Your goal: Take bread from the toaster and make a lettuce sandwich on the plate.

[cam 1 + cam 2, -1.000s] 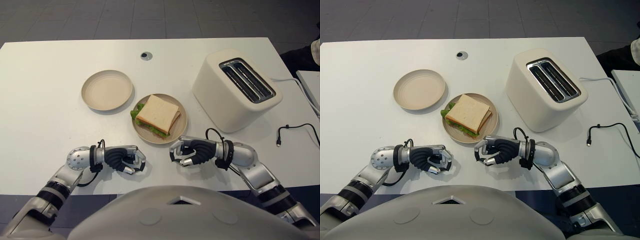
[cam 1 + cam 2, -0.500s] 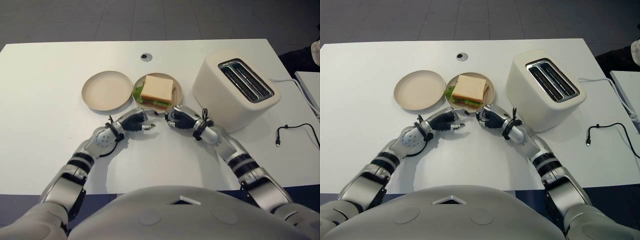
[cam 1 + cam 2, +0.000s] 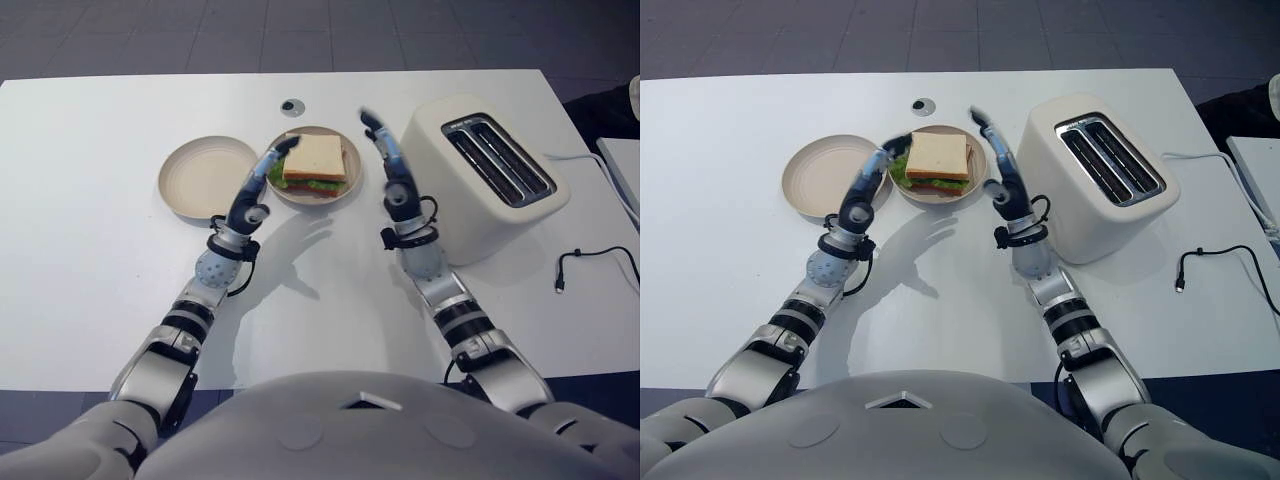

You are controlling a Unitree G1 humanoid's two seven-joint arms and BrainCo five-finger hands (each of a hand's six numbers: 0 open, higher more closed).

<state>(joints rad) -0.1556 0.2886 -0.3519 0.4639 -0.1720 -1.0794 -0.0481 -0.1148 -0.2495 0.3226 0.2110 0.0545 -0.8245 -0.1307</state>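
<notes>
A: Two hands raised: left hand (image 3: 250, 200) and right hand (image 3: 392, 180), both spread flat and holding nothing, one on each side of the plate (image 3: 318, 199).

B: The sandwich (image 3: 316, 158) sits on it, lettuce (image 3: 322, 186) showing under the top slice, near the toaster (image 3: 490, 180).

A: It looks finished to me. Best to draw both hands off high, so nothing clips the bread or rim.

B: Agreed. Keep the right hand clear of the toaster too.

Left hand (image 3: 246, 207) and right hand (image 3: 397, 185) lifted, fingers (image 3: 268, 163) opened; plate (image 3: 322, 200) sits farther back.
</notes>
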